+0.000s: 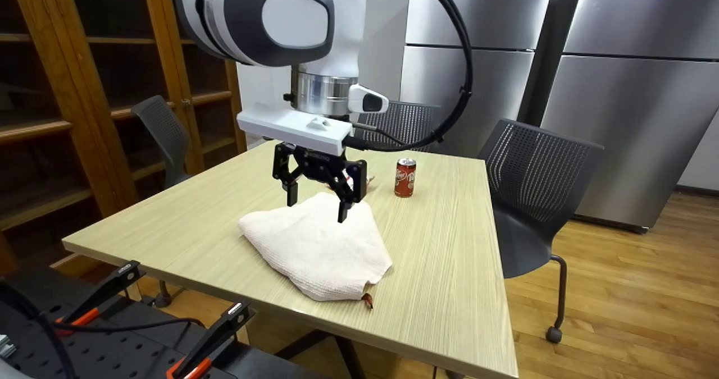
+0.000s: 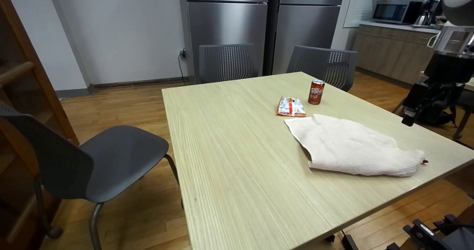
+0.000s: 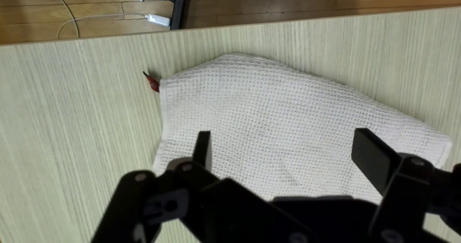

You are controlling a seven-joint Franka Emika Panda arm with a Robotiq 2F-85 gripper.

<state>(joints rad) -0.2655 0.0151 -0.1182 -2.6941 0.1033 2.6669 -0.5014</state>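
Observation:
My gripper [image 1: 317, 208] is open and empty, pointing down above a white waffle-weave cloth [image 1: 320, 250]. In the wrist view the two fingers [image 3: 282, 138] stand wide apart with only cloth below them. The cloth [image 2: 348, 146] lies crumpled and slightly raised on the table; what is under it is mostly hidden. A small dark red tip [image 3: 153, 83] pokes out from the cloth's edge, also seen in both exterior views [image 1: 367, 300]. A red soda can [image 2: 316, 92] stands upright behind the cloth. A white and orange snack packet [image 2: 291, 107] lies beside the can.
The light wood table [image 2: 222, 150] has its edge close to the cloth. Grey chairs [image 1: 539, 199] stand around it. Black and orange clamps [image 1: 216, 339] sit at the robot's base. A wooden cabinet [image 1: 112, 59] and steel refrigerators [image 1: 466, 87] stand behind.

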